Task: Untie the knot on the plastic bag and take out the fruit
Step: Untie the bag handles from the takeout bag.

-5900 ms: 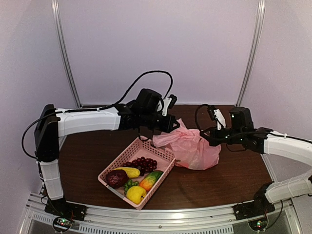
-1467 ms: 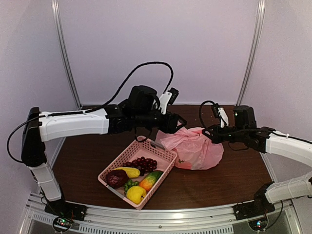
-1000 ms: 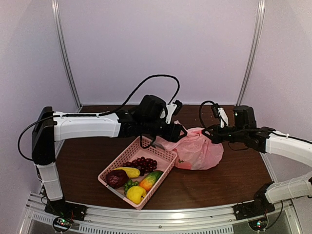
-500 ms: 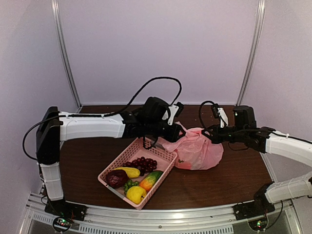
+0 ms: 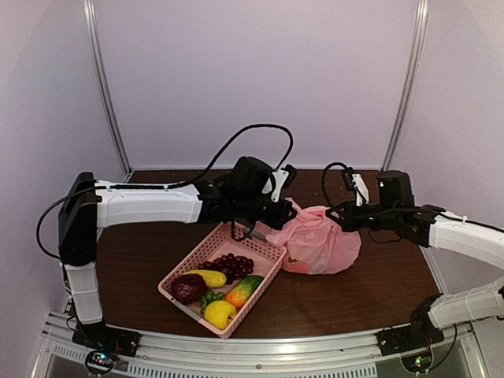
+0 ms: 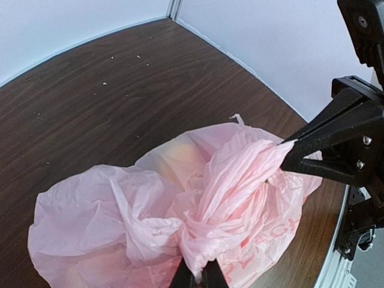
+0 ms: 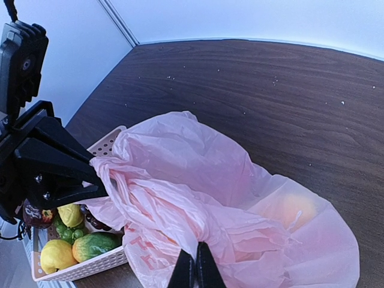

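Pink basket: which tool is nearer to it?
Left. The left tool pinches the plastic bag right beside the far edge of the basket; the right tool grips the bag's opposite side, farther away.

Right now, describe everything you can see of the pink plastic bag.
The thin, crinkly, translucent pink plastic bag lies slumped on the dark wooden table beside the pink latticed basket. It bears reddish lettering, and yellowish rounded shapes show through. Its top is bunched: the left pincer pinches one gather, the right pincer another, film stretched between.
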Controlling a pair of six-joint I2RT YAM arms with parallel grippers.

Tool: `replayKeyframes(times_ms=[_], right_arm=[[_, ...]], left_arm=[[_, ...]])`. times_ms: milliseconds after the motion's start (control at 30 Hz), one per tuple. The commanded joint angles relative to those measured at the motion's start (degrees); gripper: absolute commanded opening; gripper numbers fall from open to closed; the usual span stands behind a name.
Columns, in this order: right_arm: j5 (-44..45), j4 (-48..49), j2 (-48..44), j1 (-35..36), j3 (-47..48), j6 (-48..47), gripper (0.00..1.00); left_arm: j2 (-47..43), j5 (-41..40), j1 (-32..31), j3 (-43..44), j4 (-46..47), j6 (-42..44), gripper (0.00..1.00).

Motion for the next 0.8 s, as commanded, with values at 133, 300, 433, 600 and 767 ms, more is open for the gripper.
replayKeyframes(times_ms=[133,300,433,600,767], right_arm=[[6.5,-0.6,-4.7,-0.4,0.1,2.1,0.00],[9.5,-0.7,-5.4,-0.5,-2.4,3.3,0.00],[9.8,-0.2,-5.0,-0.5,-4.4,4.4,0.00],[9.0,0.9,-5.0,-0.5,-5.8,5.2,0.00],[7.2,0.0,-5.6,-0.5,-4.4,4.1,0.00]], left_arm=[[-5.0,1.2,1.1,-1.5,3.5,-2.2,0.00],[-7.3,0.5,2.5,-5.6,4.8,-3.4,0.00],[-8.6,0.4,3.4,-8.8,5.5,-4.3,0.00],[-8.8,1.0,3.6,-10.5,6.4,-4.7,0.00],[-8.7,2.1,3.6,-10.4,6.8,-4.3,0.00]])
